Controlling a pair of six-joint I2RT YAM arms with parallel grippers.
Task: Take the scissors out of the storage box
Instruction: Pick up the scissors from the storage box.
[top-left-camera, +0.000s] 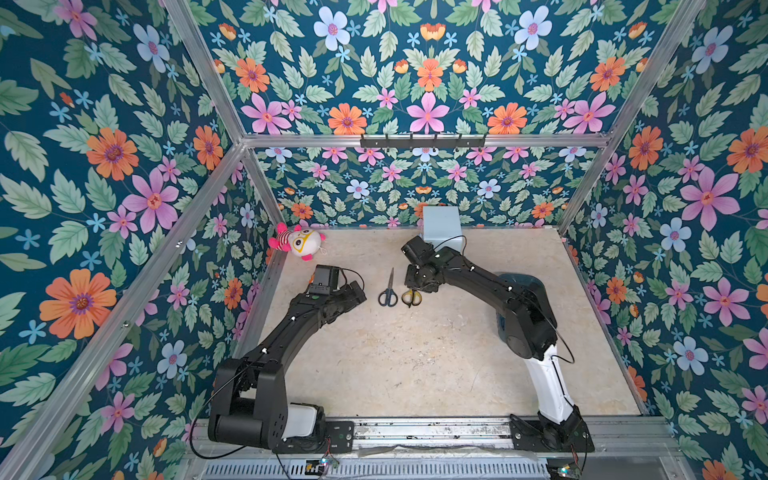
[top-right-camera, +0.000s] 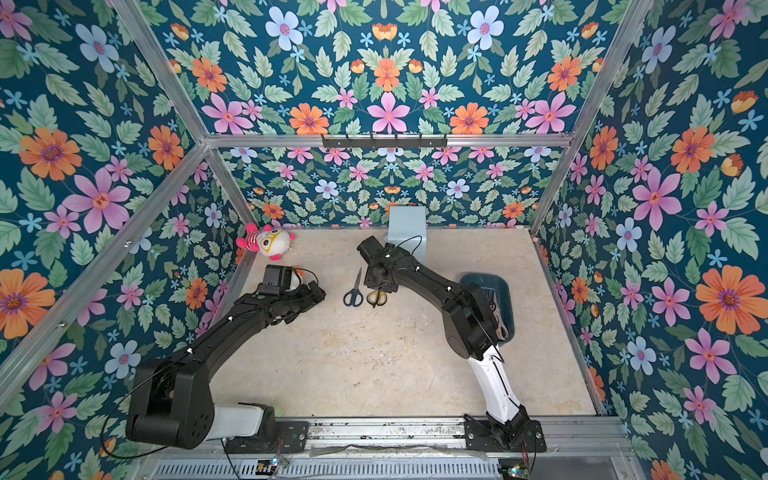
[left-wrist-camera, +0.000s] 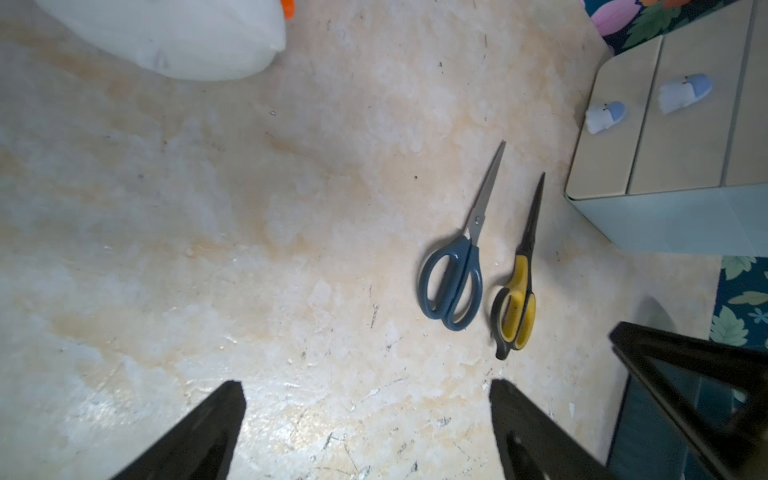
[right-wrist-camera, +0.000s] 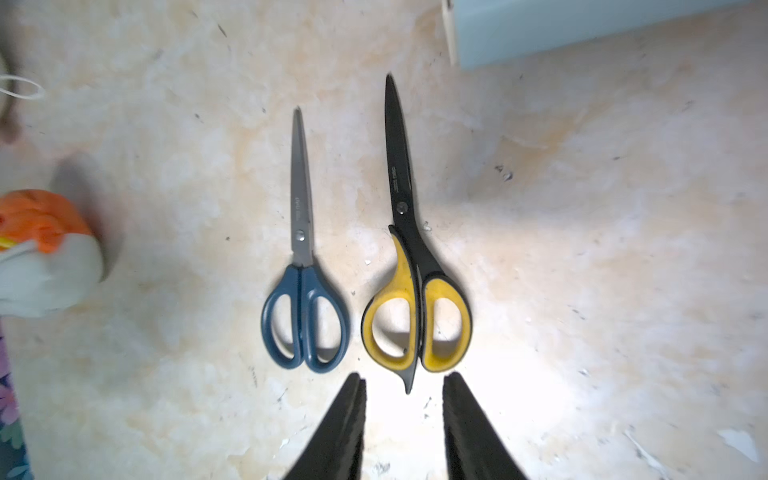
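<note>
Neatly parallel: blue-handled scissors (right-wrist-camera: 300, 237) beside longer yellow-and-black scissors (right-wrist-camera: 405, 230).

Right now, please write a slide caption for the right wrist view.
Open, empty right tool near the handles of blue-handled scissors and yellow-and-black scissors, side by side on the table.

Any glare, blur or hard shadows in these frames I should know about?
Right wrist view: the table blows out to white glare around the right pincer, the yellow-and-black scissors cast a soft dark shadow, the white-and-orange toy at the edge is blurred. Left wrist view: milder sheen on the table near the left pincer. Both top views: even light, sharp.
</note>
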